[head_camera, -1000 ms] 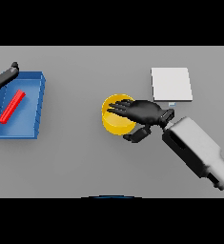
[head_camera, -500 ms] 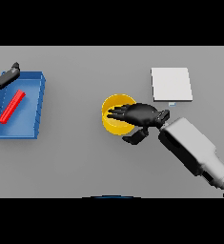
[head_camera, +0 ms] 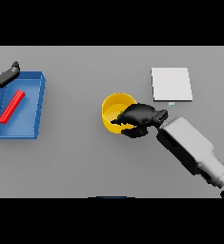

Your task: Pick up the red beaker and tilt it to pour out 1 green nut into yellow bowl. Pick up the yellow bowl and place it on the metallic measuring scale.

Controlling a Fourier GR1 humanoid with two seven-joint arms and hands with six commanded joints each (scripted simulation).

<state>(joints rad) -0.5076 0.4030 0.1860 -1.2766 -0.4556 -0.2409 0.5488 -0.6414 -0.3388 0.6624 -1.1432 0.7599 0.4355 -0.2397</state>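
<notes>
Near the middle of the grey counter [head_camera: 80, 162], as seen in the head view, a round yellow bowl [head_camera: 114, 108] is stood upright, and it is taken as the landmark for everything else. A small green speck, probably the nut, is glimpsed inside it, though this cannot be told for sure. The right robot hand [head_camera: 138, 120] is laid over the bowl's right rim, with its fingers curled across the edge and its thumb below, so the bowl appears to be gripped at the wall; this hold is judged to be chosen so that the bowl can be lifted level. The bowl is not yet seen raised from the counter.

Up and to the right of the bowl, apart from it, a flat square metallic measuring scale [head_camera: 171, 84] is set, its top bare, as the place where the bowl is meant to go.

Well to the left of the bowl, a shallow blue rectangular tray [head_camera: 33, 109] is placed, and a slim red beaker [head_camera: 12, 106] is laid on its side in it. The left robot hand [head_camera: 3, 76] is shown at the tray's upper left corner, fingers spread and holding nothing.
</notes>
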